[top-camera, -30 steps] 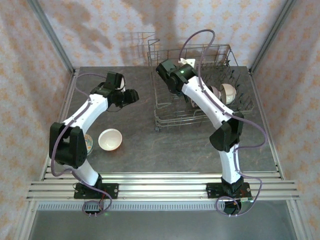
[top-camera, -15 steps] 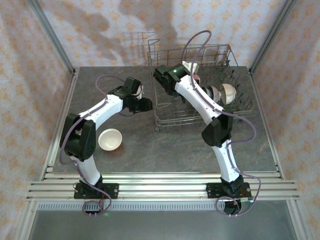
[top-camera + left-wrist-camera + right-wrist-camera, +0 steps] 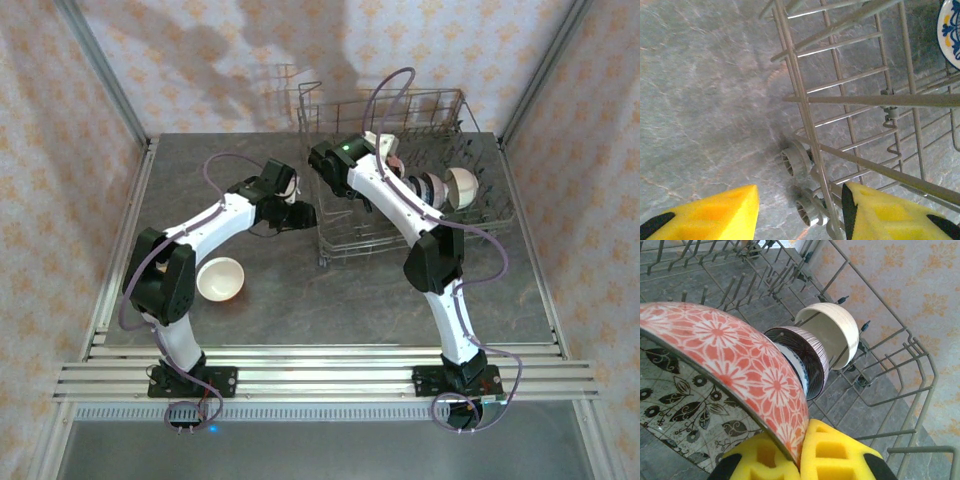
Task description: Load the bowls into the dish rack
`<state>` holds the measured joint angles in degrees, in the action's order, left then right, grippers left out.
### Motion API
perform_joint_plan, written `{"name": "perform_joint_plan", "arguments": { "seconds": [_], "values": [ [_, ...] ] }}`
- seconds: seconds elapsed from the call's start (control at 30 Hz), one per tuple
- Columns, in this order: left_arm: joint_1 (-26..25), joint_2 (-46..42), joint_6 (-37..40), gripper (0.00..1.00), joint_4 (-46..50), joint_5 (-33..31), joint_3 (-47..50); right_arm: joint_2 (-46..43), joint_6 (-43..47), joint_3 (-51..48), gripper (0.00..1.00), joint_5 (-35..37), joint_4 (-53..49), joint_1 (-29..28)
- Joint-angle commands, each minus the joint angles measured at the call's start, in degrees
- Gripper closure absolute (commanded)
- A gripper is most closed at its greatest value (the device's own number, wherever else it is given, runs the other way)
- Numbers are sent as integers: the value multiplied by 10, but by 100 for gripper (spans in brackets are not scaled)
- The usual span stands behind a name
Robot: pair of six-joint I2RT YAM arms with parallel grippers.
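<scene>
Top view: rack [image 3: 372,246] at the far right of the table [image 3: 300,300]. The right gripper [image 3: 386,150] is over its middle, carrying a red bowl [image 3: 392,158]. Three bowls stand on edge just to its right. A white bowl [image 3: 221,278] lies loose on the table, well apart from the rack. The left gripper [image 3: 298,212] is at the rack's near-left corner. Left wrist view: left gripper [image 3: 800,202] half open and empty, with the rack [image 3: 805,100] corner wire and wheels between the fingers; contact cannot be told. Right wrist view: right gripper [image 3: 802,450] clamped on the rim of the red bowl [image 3: 740,365], which has a floral outside and a leaf-patterned inside. Beyond it are a blue-and-white bowl, a striped bowl [image 3: 812,352] and a cream bowl [image 3: 837,330], touching and upright in the tines of the rack [image 3: 765,280]. Step, as judged: seat the red bowl next in that row. Keep it on edge and facing like its neighbours. Lower its rim between two free tines just beside the blue-and-white bowl, and let go only once the tines carry it. Risk: striking the blue-and-white bowl, or shifting the rack.
</scene>
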<state>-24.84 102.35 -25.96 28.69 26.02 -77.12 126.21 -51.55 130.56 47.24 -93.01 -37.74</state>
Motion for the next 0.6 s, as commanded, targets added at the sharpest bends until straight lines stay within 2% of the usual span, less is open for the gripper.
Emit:
{"name": "perform_joint_plan", "arguments": {
  "seconds": [0.0, 0.27, 0.57],
  "values": [
    [-30, -19, -8, 52, -31, 33, 11, -14, -24, -10, 100, 55, -89, 3],
    [-21, -55, -3, 50, -26, -15, 27, -16, -59, -56, 100, 54, -89, 8],
    [43, -116, -16, 49, -44, -50, 68, -4, -79, -63, 100, 34, -89, 8]
  ]
}}
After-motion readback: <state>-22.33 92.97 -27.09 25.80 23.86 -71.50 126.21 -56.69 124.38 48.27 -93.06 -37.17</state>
